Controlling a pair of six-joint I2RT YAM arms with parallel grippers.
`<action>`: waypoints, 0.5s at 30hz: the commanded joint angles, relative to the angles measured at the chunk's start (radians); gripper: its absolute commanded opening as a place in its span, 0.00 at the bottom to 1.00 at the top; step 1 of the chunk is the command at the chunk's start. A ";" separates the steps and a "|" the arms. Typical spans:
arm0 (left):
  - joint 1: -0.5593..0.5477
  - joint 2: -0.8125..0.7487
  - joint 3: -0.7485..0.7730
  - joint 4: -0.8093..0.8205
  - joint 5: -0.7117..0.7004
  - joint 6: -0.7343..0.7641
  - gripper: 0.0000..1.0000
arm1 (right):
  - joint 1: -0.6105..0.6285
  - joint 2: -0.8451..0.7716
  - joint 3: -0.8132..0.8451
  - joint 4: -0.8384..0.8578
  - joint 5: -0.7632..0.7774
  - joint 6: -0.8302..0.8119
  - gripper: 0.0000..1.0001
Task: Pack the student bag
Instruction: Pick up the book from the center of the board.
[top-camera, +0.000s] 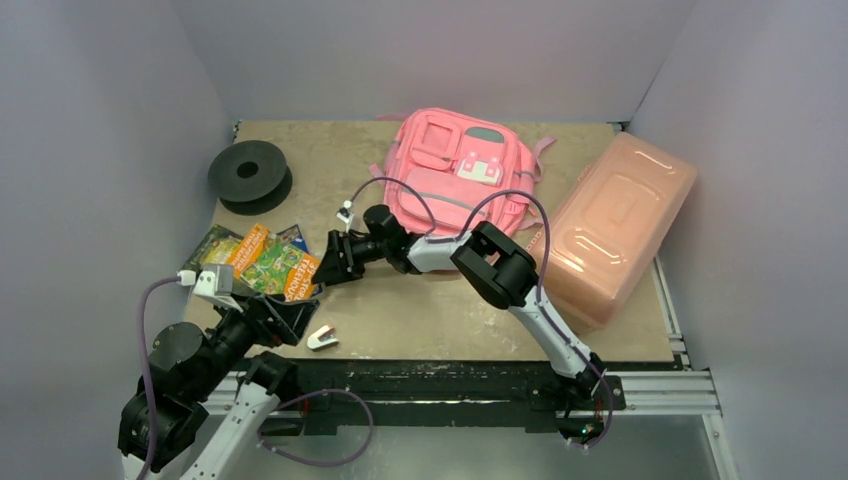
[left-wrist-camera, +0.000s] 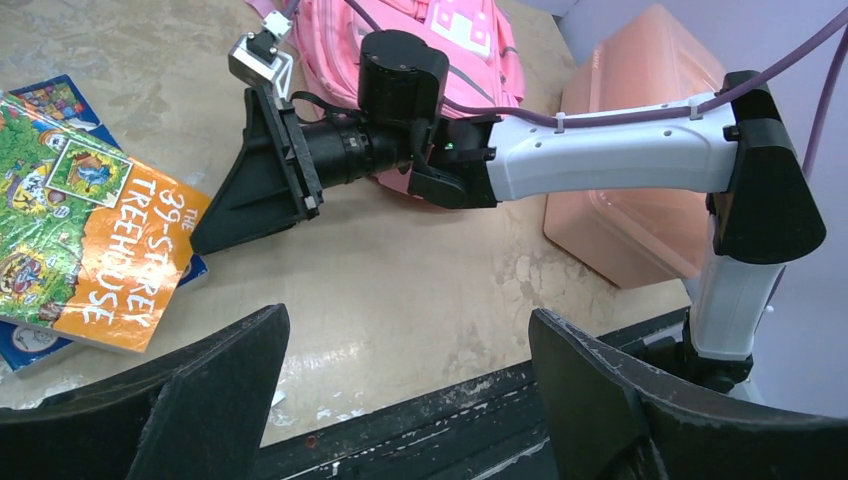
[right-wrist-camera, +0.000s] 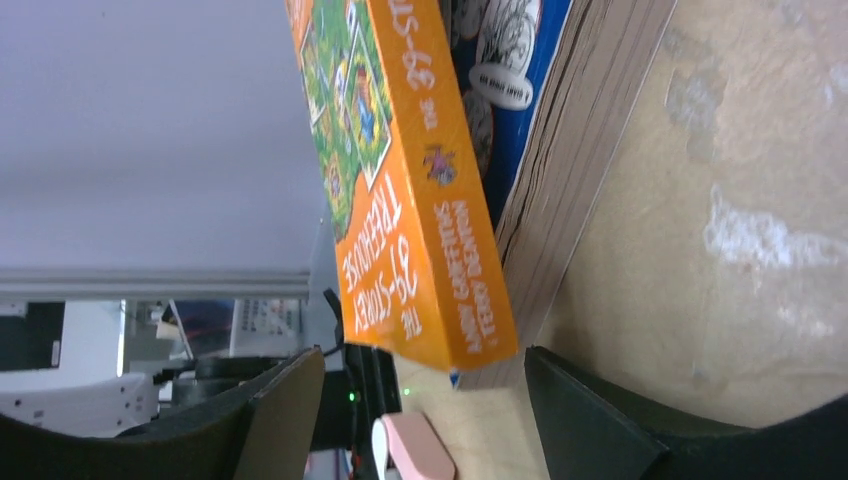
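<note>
The student bag (top-camera: 465, 170), a pink backpack with a white clasp patch, lies flat at the back centre of the table; it also shows in the left wrist view (left-wrist-camera: 330, 40). An orange book (top-camera: 275, 268) lies on a second, blue-covered book (right-wrist-camera: 510, 60) at the front left. My right gripper (top-camera: 322, 272) is open, low at the books' right edge, and the orange book's corner (right-wrist-camera: 410, 200) lies between its jaws (right-wrist-camera: 425, 360). My left gripper (top-camera: 290, 318) is open and empty (left-wrist-camera: 410, 390), just in front of the books above the table's near edge.
A rigid salmon-pink lidded box (top-camera: 620, 225) stands at the right. A black spool (top-camera: 250, 175) sits at the back left. A small pink-and-white item (top-camera: 322, 338) lies near the front edge, next to my left gripper. Grey walls enclose the table.
</note>
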 joint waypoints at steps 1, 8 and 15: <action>0.004 -0.004 0.007 0.010 0.019 -0.012 0.90 | 0.001 0.032 0.105 0.028 0.078 0.073 0.75; 0.004 -0.052 0.004 -0.052 0.003 -0.043 0.90 | -0.003 0.057 0.171 -0.008 0.115 0.068 0.65; 0.004 -0.063 -0.008 -0.066 0.012 -0.077 0.90 | -0.012 -0.019 0.071 0.103 0.058 0.128 0.38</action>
